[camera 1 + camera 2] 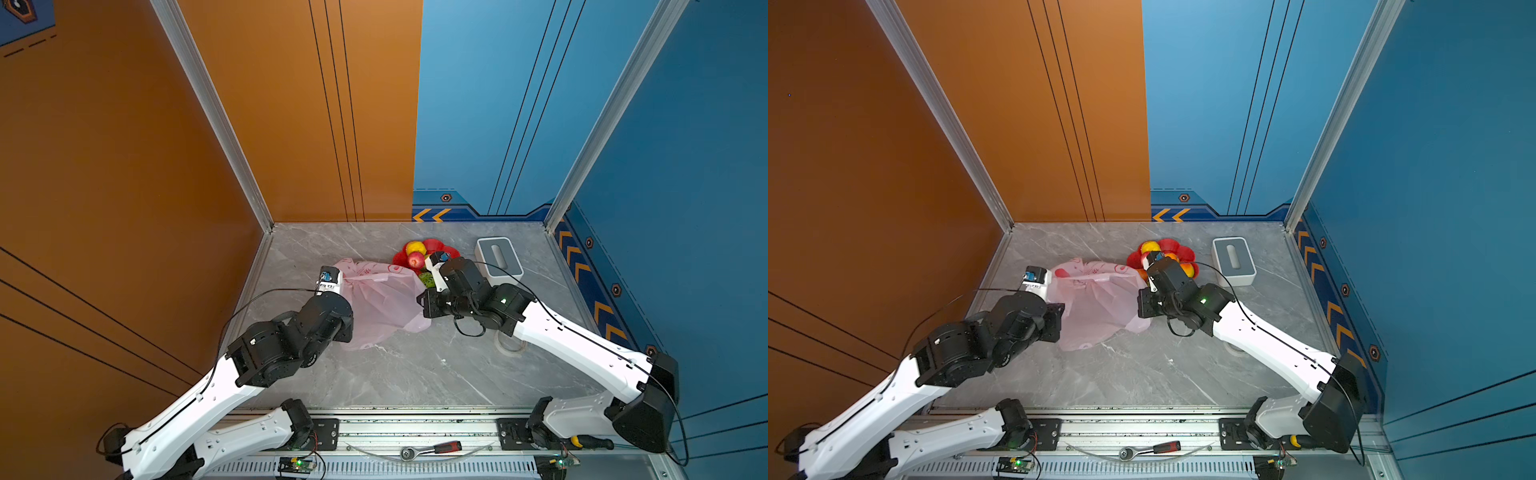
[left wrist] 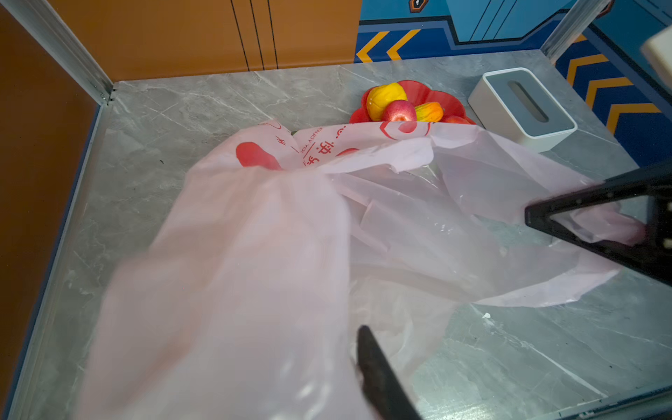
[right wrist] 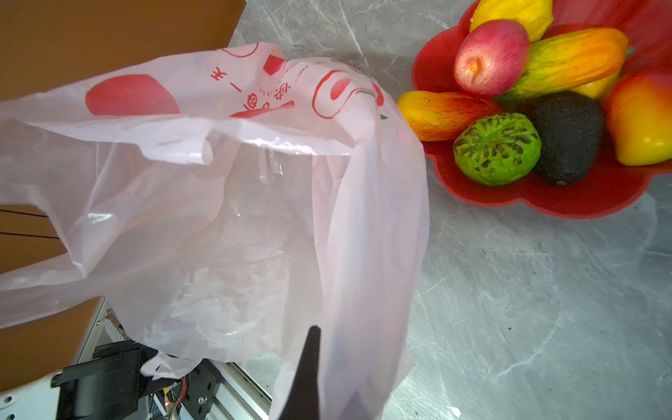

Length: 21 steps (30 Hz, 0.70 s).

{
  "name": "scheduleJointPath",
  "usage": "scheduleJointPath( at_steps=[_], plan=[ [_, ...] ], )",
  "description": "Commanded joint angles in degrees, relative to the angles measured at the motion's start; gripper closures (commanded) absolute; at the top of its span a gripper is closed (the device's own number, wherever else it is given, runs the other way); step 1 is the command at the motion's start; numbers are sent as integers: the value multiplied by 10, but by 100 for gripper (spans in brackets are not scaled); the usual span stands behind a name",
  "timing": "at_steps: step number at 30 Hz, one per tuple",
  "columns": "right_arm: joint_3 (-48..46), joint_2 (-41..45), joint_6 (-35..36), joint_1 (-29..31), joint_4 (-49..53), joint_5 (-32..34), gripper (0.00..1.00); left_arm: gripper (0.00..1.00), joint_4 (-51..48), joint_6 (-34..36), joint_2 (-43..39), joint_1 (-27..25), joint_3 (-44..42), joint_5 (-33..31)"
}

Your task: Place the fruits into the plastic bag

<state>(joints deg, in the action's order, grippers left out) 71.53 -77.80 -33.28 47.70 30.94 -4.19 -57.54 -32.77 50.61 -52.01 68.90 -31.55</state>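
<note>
The pale pink plastic bag [image 1: 382, 299] [image 1: 1100, 307] hangs crumpled above mid-table, stretched between both grippers. My left gripper [image 2: 354, 336] [image 1: 347, 322] is closing on its left edge; film hides one finger. My right gripper [image 3: 320, 336] [image 1: 424, 305] is shut on the right edge, with film draped over it. The bag's mouth [image 3: 254, 163] gapes up and away from the red dish [image 3: 545, 203]. Several fruits lie in the dish: lemon [image 3: 516, 14], apple [image 3: 491, 58], two mangoes [image 3: 567, 62] [image 3: 443, 112], a green one [image 3: 496, 149] and an avocado [image 3: 567, 138]. Through the film only the table shows.
A white-grey tissue box [image 1: 498, 257] stands right of the dish near the back wall. Orange and blue walls close the table on three sides. A clear ring [image 1: 509, 345] lies under the right arm. A red-handled ratchet [image 1: 432, 451] rests on the front rail.
</note>
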Motion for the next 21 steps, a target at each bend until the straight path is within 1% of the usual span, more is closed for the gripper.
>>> scheduleJointPath(
  at_steps=[1, 4, 9, 11, 13, 14, 15, 16, 17, 19, 20, 21],
  plan=[
    [30, -1, 10, 1, 19, 17, 100, 100, -33, 12, -12, 11, 25, -31],
    [87, -6, 32, -10, 56, 15, 100, 100, -56, 31, -14, 21, 61, -26],
    [222, -24, 56, -15, 123, 3, 100, 100, -109, 31, 7, 16, 176, 6],
    [262, -44, 59, -19, 131, -3, 100, 100, -119, 32, 25, 15, 210, -2],
    [299, -81, 64, -32, 130, -18, 100, 100, -124, 44, 54, 27, 234, -18],
    [325, -109, 72, -40, 128, -26, 100, 100, -125, 54, 75, 47, 248, -20],
    [350, -136, 81, -46, 123, -31, 100, 100, -124, 67, 96, 78, 258, -5],
    [381, -171, 93, -53, 118, -34, 100, 100, -120, 80, 122, 130, 269, 33],
    [422, -210, 105, -60, 112, -37, 100, 100, -109, 94, 150, 194, 280, 93],
    [526, -284, 136, -68, 115, -29, 100, 100, -82, 113, 203, 301, 302, 200],
    [592, -322, 158, -70, 115, -14, 100, 100, -77, 124, 235, 333, 329, 222],
    [657, -355, 181, -69, 111, 8, 100, 100, -77, 144, 267, 348, 373, 218]
  ],
)
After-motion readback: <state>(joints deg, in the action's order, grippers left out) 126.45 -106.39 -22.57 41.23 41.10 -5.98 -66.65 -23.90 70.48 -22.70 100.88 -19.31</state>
